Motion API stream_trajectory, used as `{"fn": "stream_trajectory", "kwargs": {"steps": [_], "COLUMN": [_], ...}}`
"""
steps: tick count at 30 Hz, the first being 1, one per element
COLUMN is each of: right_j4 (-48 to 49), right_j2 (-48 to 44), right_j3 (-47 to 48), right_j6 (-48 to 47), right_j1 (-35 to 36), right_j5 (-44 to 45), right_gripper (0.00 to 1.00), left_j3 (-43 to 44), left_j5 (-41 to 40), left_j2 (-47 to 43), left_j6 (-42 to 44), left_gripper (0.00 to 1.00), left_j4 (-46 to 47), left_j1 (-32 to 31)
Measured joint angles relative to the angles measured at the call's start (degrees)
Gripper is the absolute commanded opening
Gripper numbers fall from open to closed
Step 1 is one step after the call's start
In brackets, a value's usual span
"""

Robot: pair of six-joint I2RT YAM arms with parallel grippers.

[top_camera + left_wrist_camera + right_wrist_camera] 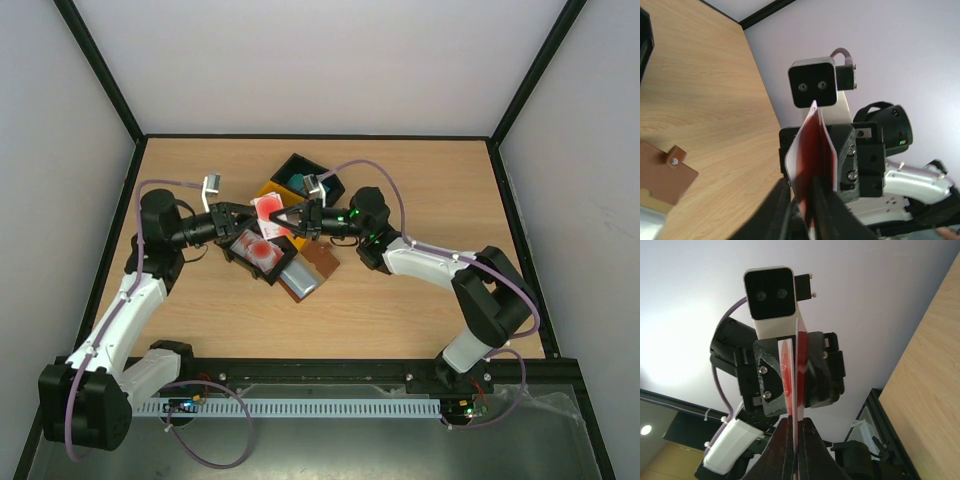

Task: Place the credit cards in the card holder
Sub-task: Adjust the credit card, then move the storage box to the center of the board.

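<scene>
White-and-red credit cards [268,207], centre frame, look thin, light, stiff and probably slick. Left jaws and right jaws each clamp opposite ends; pinch flat faces near an edge.

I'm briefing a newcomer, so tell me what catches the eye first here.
The left pincer and the right pincer meet over mid-table, both clamped on red-and-white cards held between them. Beside them lie a black tray of similar cards and the brown card holder.
</scene>
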Motion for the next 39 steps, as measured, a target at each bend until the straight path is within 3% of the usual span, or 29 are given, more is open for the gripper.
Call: {"fn": "stream_trajectory", "kwargs": {"steps": [2, 8, 16, 22, 29, 33, 39], "right_j4": [-1.95, -8.28, -5.16, -5.18, -9.22, -19.21, -39.28], "right_j2": [0.00, -1.20, -2.80, -3.34, -5.70, -8.85, -10.64], "right_j3": [0.35, 0.96, -2.69, -6.16, -7.96, -8.09, -7.76], "right_j6": [-1.97, -8.24, -8.74, -8.31, -11.04, -18.97, -33.79], "right_j1": [0.09, 0.20, -0.90, -4.20, -5.07, -6.03, -6.14], "right_j5": [0.39, 2.64, 2.08, 1.36, 1.84, 4.76, 14.01], "right_gripper": [0.03, 0.02, 0.02, 0.02, 0.02, 0.02, 0.02], "left_j3": [-0.11, -0.52, -0.50, 0.17, 2.82, 3.67, 2.80], "left_j5": [-0.15, -0.74, 2.34, -0.07, -2.45, -6.19, -15.96], "left_j2": [-0.17, -0.59, -2.27, -2.99, -2.89, -1.40, 2.69], "left_j6": [-0.76, -2.95, -5.20, -5.73, 0.87, 8.02, 15.15], "left_gripper": [0.03, 0.03, 0.03, 0.03, 0.03, 0.03, 0.03], "left_j4": [0.44, 0.83, -0.55, -0.39, -7.23, -14.58, -22.82], "left_j1": [-0.04, 1.09, 4.17, 8.39, 8.33, 5.05, -9.46]}}
